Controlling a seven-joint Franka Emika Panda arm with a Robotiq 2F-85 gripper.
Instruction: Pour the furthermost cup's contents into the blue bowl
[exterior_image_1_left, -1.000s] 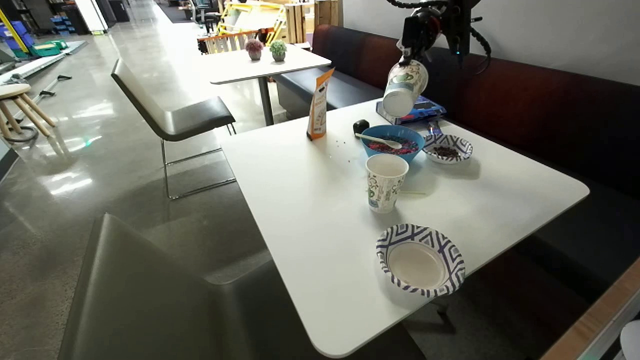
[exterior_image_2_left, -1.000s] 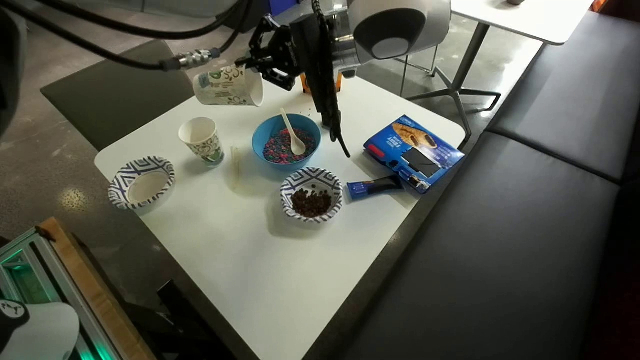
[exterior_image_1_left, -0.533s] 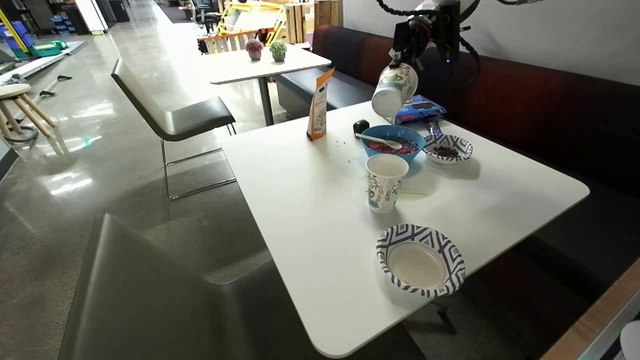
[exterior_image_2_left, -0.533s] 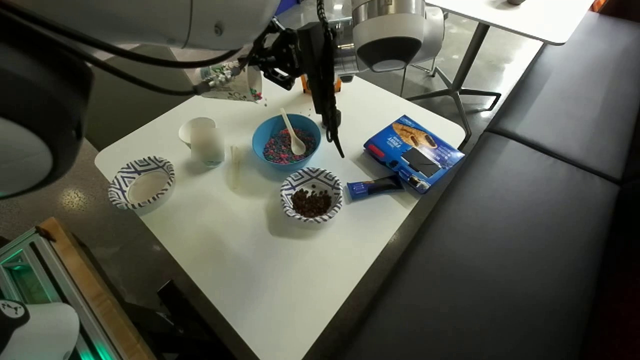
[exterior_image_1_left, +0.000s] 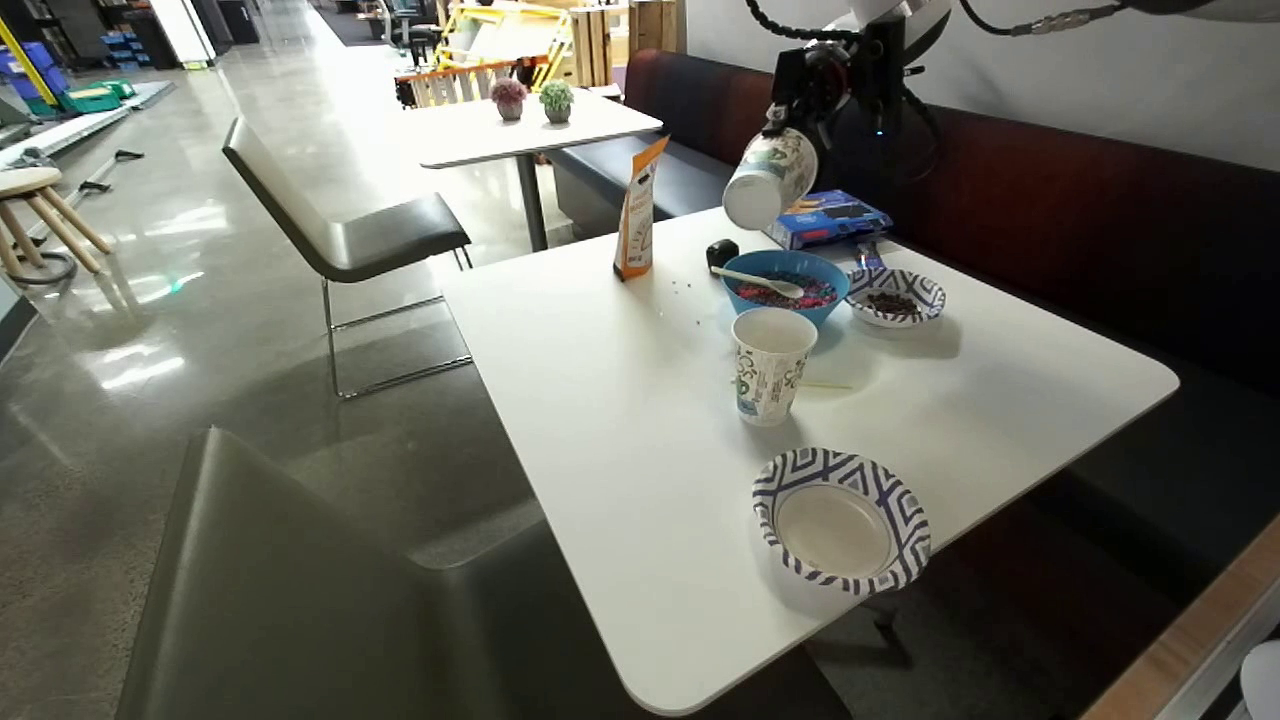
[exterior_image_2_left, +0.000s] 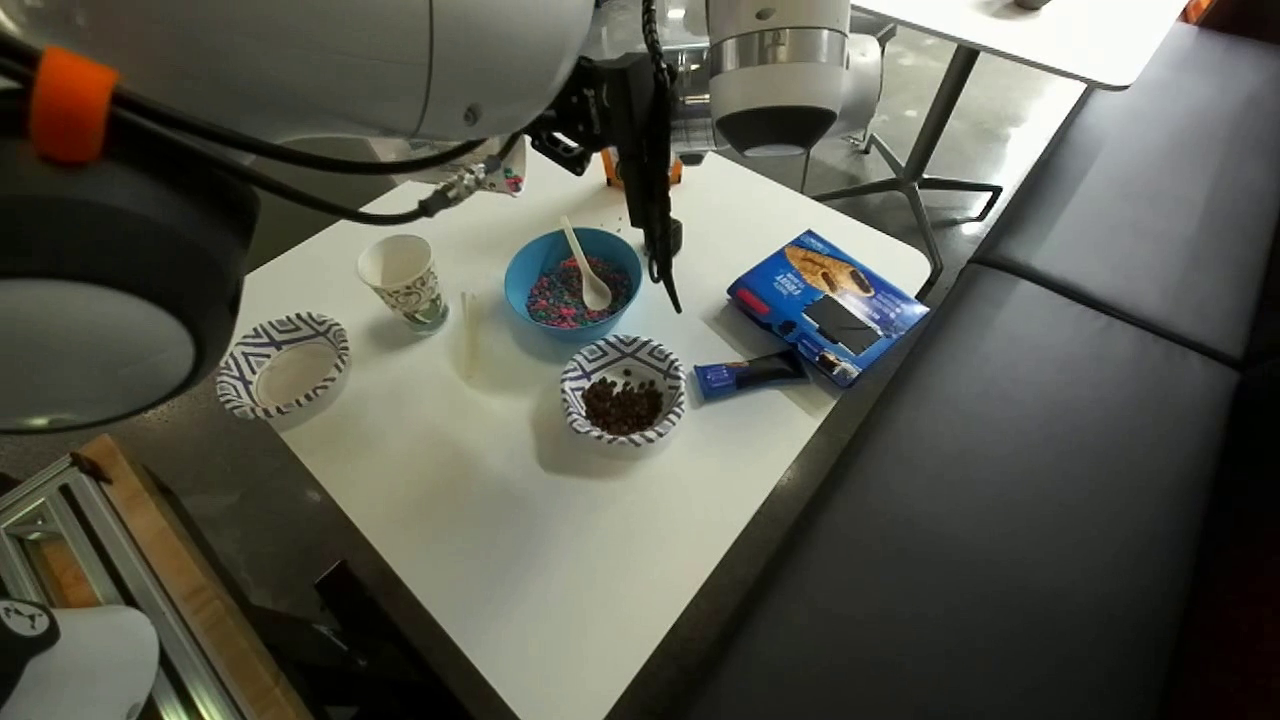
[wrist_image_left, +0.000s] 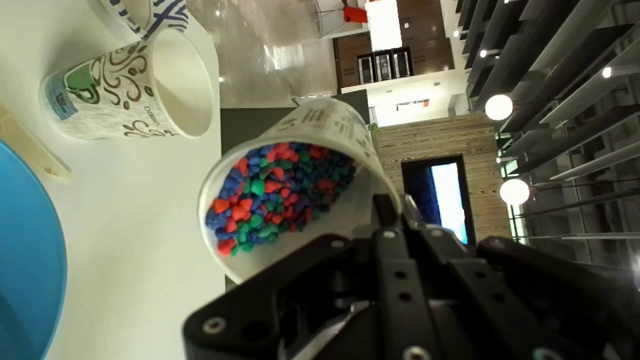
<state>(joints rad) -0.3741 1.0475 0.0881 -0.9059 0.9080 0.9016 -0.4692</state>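
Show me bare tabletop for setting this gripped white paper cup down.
Bare white tabletop: between the patterned white paper bowl of brown bits, black bench and table corner; also between the orange-white pouch, upright printed paper cup, second patterned bowl and table edge. Crowded: around the round blue bowl, beside brown bits and black lump.

The tilted cup and upright cup look like matt paper; the blue bowl and spoon seem smooth plastic. The table is smooth, the floor glossy, the bench leathery.
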